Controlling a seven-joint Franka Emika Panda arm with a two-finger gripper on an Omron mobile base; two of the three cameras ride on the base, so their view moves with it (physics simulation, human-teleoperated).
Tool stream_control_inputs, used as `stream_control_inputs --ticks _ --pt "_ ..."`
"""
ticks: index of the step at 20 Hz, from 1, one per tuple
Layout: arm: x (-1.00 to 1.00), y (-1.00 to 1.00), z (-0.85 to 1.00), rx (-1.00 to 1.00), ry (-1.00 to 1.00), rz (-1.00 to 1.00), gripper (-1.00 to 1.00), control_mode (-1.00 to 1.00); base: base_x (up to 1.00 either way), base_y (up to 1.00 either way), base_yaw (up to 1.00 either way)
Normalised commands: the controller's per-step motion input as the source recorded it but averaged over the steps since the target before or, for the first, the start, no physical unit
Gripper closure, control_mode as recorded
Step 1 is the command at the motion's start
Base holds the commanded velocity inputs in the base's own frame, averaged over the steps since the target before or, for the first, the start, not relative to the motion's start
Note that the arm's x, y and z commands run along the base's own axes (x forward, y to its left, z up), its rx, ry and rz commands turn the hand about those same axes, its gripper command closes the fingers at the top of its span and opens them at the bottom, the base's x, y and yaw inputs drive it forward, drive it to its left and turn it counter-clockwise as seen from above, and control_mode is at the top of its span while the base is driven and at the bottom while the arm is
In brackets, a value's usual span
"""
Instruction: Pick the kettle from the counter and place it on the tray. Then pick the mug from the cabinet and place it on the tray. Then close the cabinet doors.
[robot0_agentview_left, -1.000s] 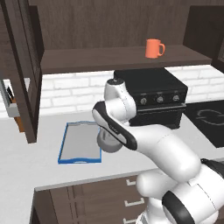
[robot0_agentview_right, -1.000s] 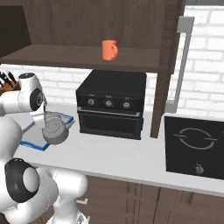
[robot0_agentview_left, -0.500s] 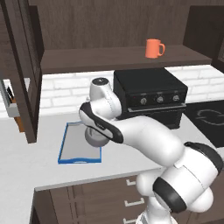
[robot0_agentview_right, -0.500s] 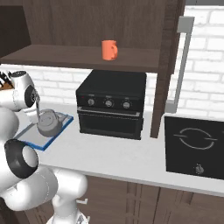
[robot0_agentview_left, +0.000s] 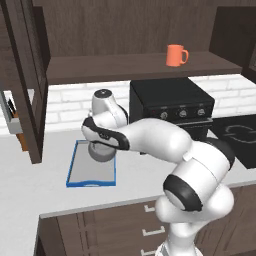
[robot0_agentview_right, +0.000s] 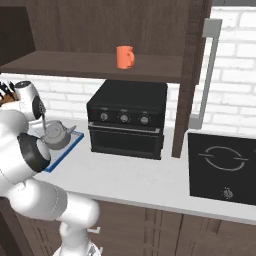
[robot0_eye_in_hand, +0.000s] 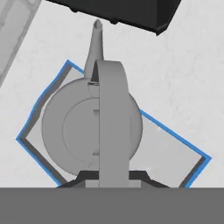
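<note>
Kitchen counter (robot0_agentview_left: 60, 187), light and flat, runs under an open dark wood cabinet (robot0_agentview_left: 125, 67) and carries everything the arm works on here. From the hand outward: the gripper (robot0_eye_in_hand: 113, 175) is pressed together on the arched handle of the kettle (robot0_eye_in_hand: 92, 127), its dark tips just showing on either side of the band at the bottom of the hand view. The kettle hangs directly over the tray (robot0_eye_in_hand: 175, 153), and from the left base view its base looks at or very near the grey floor; whether it already rests there I cannot tell.

The kettle sits toward the tray's back end, nearer the wall than the counter's front edge. Its spout points at the black oven (robot0_agentview_left: 170, 102), which stands just beside the tray's right rim.

To do this step well, I would lower straight down with the handle upright until the base bears fully on the grey bottom, inside the blue rim. The kettle should not lean on a raised edge. Only then spread the fingers, and lift clear vertically so the handle is not dragged along. Leave free floor toward the tray's front end.

The mug (robot0_agentview_left: 175, 55) waits on the cabinet shelf above the oven, and the cabinet doors (robot0_agentview_left: 25, 80) stand open.
</note>
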Motion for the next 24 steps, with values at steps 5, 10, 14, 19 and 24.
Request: stream_control_inputs --ticks 5,10,14,19,24 --pt "0.38 0.10 -0.14 0.00 0.00 0.00 1.00 -1.00 0.00 0.00 0.00" --pt "0.15 0.12 -0.24 0.00 0.03 0.00 1.00 -1.00 0.00 0.00 0.00" --pt "0.05 0.14 -0.27 0.00 0.03 0.00 1.00 -1.00 0.00 0.00 0.00" --pt "0.17 0.10 -0.15 0.00 0.00 0.00 1.00 -1.00 0.00 0.00 0.00" --pt "0.23 0.14 -0.17 0.00 0.00 0.00 1.00 -1.00 0.00 0.00 0.00"
